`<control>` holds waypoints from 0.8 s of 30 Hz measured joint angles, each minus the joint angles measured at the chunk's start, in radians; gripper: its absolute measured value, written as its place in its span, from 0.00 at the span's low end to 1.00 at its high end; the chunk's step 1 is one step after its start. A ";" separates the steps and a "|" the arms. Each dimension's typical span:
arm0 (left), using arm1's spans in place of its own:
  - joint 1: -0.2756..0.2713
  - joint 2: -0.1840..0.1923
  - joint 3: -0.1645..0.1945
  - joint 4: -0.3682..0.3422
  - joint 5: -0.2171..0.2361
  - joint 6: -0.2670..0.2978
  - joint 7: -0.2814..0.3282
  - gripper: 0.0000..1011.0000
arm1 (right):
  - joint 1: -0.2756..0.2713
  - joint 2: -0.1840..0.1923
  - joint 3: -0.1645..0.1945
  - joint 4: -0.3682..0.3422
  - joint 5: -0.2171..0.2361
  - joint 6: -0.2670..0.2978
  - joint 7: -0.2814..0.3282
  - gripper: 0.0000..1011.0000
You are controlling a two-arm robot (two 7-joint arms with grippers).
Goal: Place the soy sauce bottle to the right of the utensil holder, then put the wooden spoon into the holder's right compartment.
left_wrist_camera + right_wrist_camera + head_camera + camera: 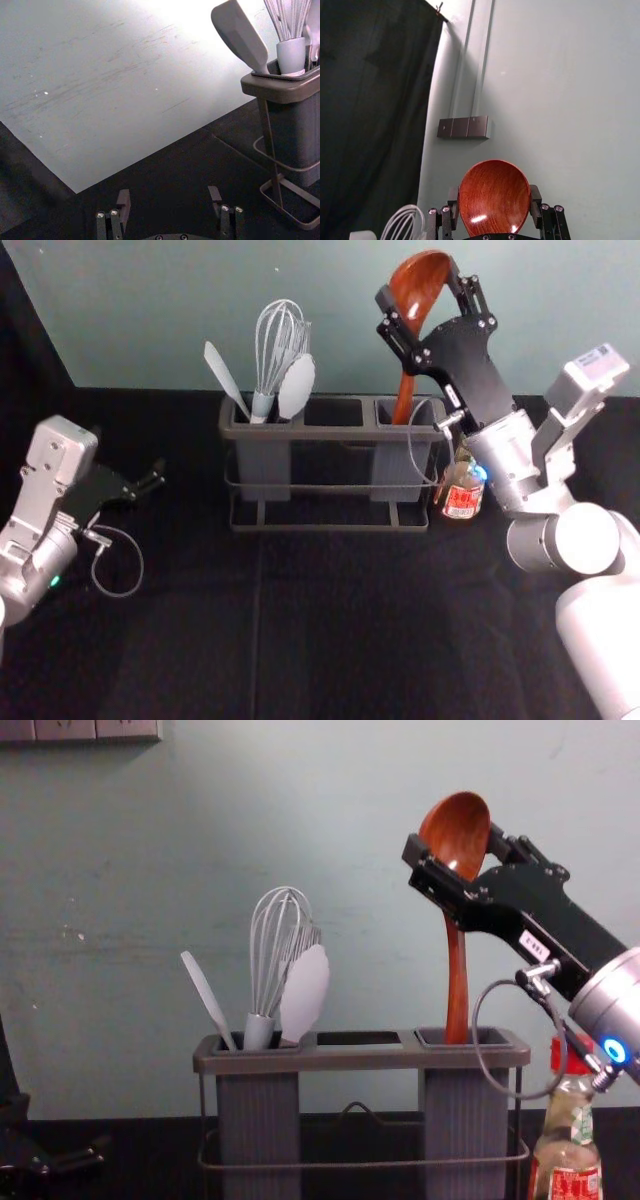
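Up at the spoon's bowl, my right gripper (425,312) is shut on the wooden spoon (405,390); the right wrist view has the gripper (494,200) with its fingers on both sides of the spoon's bowl (495,195). In the chest view the spoon's handle (456,980) stands upright, its lower end inside the right compartment of the utensil holder (360,1058). The soy sauce bottle (567,1150) stands just right of the holder, partly behind the right arm. My left gripper (150,480) is open and holds nothing, left of the holder; the left wrist view has the gripper (170,200) too.
A whisk (278,955) and white utensils (304,992) fill the holder's left compartment. A pale wall (120,920) rises behind the holder. Black cloth (330,620) covers the table. A cable loops from the right gripper in front of the holder's right end.
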 joint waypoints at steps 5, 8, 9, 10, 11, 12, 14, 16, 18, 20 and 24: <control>0.000 0.000 0.000 0.000 0.000 0.000 0.000 1.00 | -0.002 -0.006 0.006 0.029 0.002 -0.013 0.012 0.83; 0.000 0.000 0.000 0.000 0.000 0.000 0.000 1.00 | -0.006 -0.009 0.009 0.042 0.003 -0.019 0.018 0.83; 0.000 0.000 0.000 0.000 0.000 0.000 0.000 1.00 | -0.008 -0.010 0.010 0.047 0.003 -0.022 0.020 0.83; 0.000 0.000 0.000 0.000 0.000 0.000 0.000 1.00 | -0.009 -0.011 0.011 0.049 0.003 -0.023 0.022 0.83; 0.000 0.000 0.000 0.000 0.000 0.000 0.000 1.00 | -0.011 -0.013 0.012 0.053 0.003 -0.025 0.023 0.83; 0.000 0.000 0.000 0.000 0.000 0.000 0.000 1.00 | -0.012 -0.013 0.013 0.055 0.003 -0.026 0.024 0.83; 0.000 0.000 0.000 0.000 0.000 0.000 0.000 1.00 | -0.014 -0.014 0.015 0.059 0.002 -0.028 0.025 0.83; 0.000 0.000 0.000 0.000 0.000 0.000 0.000 1.00 | -0.016 -0.015 0.017 0.065 0.002 -0.031 0.027 0.83; 0.000 0.000 0.000 0.000 0.000 0.000 0.000 1.00 | -0.018 -0.015 0.018 0.066 0.002 -0.031 0.029 0.83; 0.000 0.000 0.000 0.000 0.000 0.000 0.000 1.00 | -0.021 -0.016 0.021 0.069 0.002 -0.032 0.031 0.83; 0.000 0.000 0.000 0.000 0.000 0.000 0.000 1.00 | -0.023 -0.016 0.025 0.075 0.003 -0.035 0.033 0.83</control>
